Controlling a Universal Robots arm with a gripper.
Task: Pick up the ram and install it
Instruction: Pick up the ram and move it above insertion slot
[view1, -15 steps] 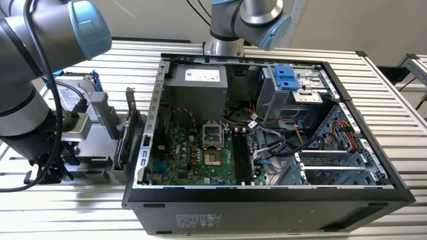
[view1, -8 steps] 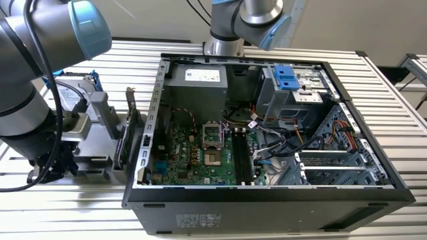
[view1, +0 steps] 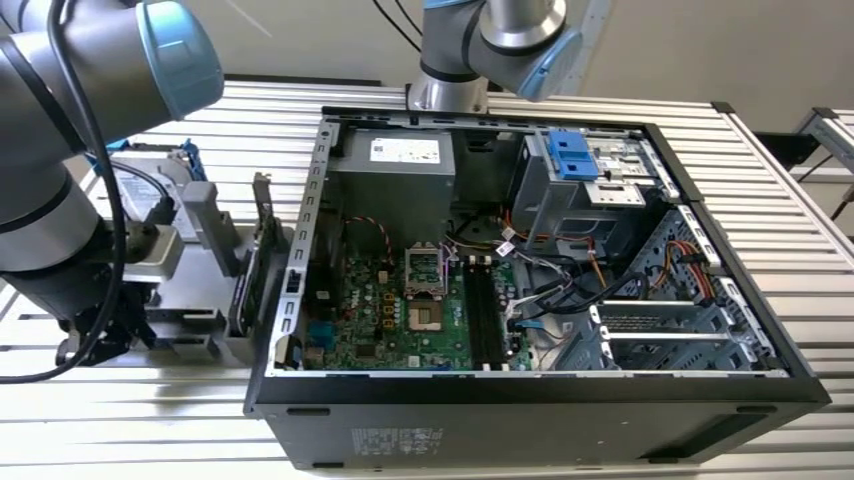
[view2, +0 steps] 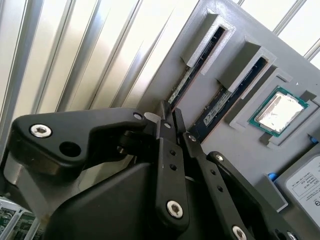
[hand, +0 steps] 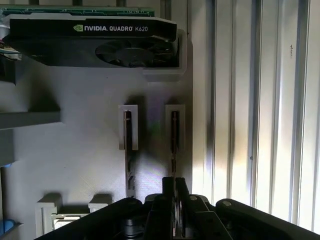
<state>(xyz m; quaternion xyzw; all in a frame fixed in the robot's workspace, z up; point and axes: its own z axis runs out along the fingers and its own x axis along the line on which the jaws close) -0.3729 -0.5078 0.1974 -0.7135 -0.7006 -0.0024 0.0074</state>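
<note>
Now, jaws clamped on the ram (hand: 174, 155), edge-up in a slot of the grey holder (hand: 90, 160).

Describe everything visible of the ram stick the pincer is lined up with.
The ram is a thin dark circuit board standing on edge in a raised slot of the grey holder, parallel to a second stick beside it. The pincer sits at its near end; whether it grips is unclear.

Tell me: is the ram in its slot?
In. The ram sits on edge in a slot of the gray holder, gripper close by.
</note>
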